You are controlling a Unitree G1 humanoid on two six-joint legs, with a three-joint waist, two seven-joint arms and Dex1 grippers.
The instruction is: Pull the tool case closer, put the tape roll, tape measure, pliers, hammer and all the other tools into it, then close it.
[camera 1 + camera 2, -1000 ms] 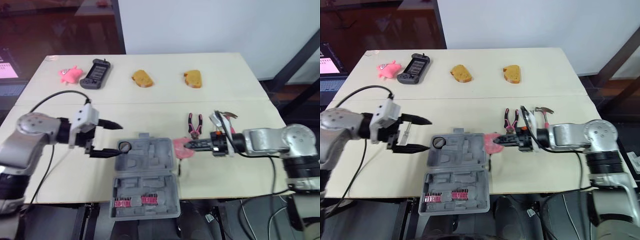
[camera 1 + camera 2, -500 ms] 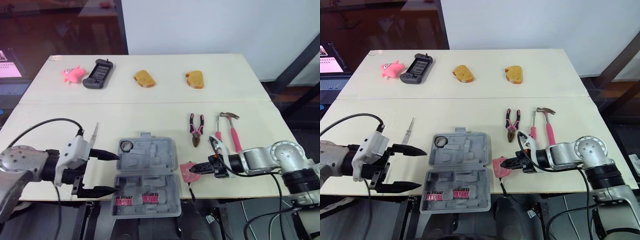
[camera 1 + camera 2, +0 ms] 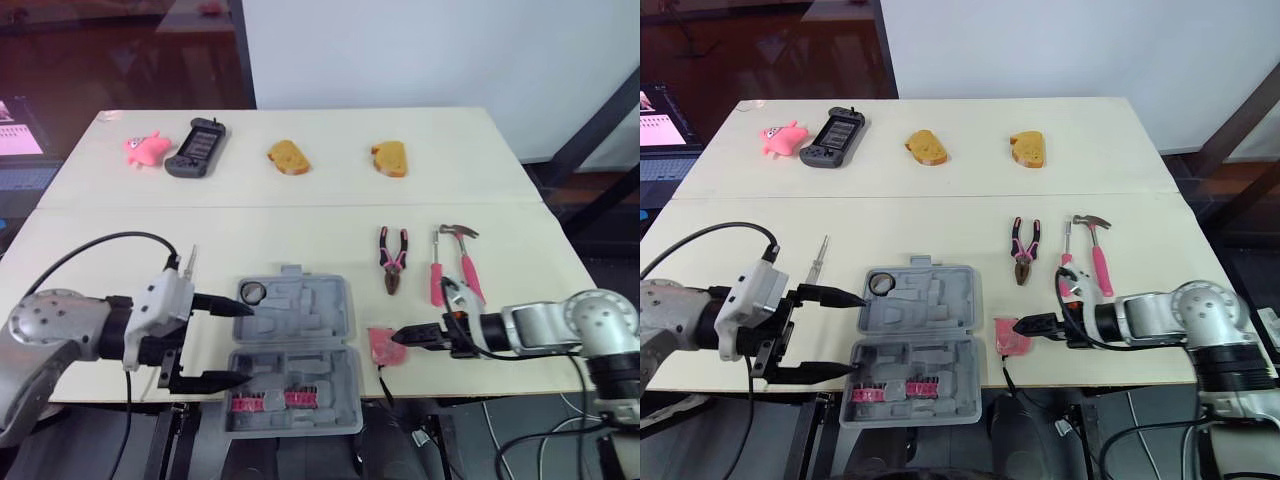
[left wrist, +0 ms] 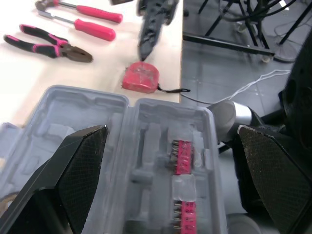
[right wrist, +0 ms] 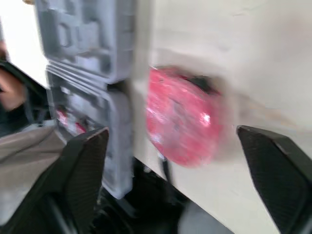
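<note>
Grey plastic tool case [image 3: 295, 330] is lying open at the desk's [image 3: 300, 215] 6 o'clock edge, just where it was half a second ago, with the black tape roll [image 3: 251, 292] sitting in its 11 o'clock corner. Since then the left gripper [image 3: 247, 344] has been closing in on the case from 9 o'clock. Its fingers are spread wide, one tip now over the case's 9 o'clock rim and the other by the near half. The red round tape measure [image 3: 381, 345] is resting just beside the case at 3 o'clock, barely shifted. The right gripper [image 3: 400, 336] is drawing back a little toward 3 o'clock, its tip at the tape measure's edge; I cannot tell whether they are touching. Its fingers are standing wide apart in the right wrist view, holding nothing. Both forearms are stretching low over the desk, pointing at each other across the case. The pink-handled pliers [image 3: 391, 258], pink-handled hammer [image 3: 464, 258] and pink-handled screwdriver [image 3: 437, 272] are lying at 1 o'clock of the tape measure, well apart from the case.
</note>
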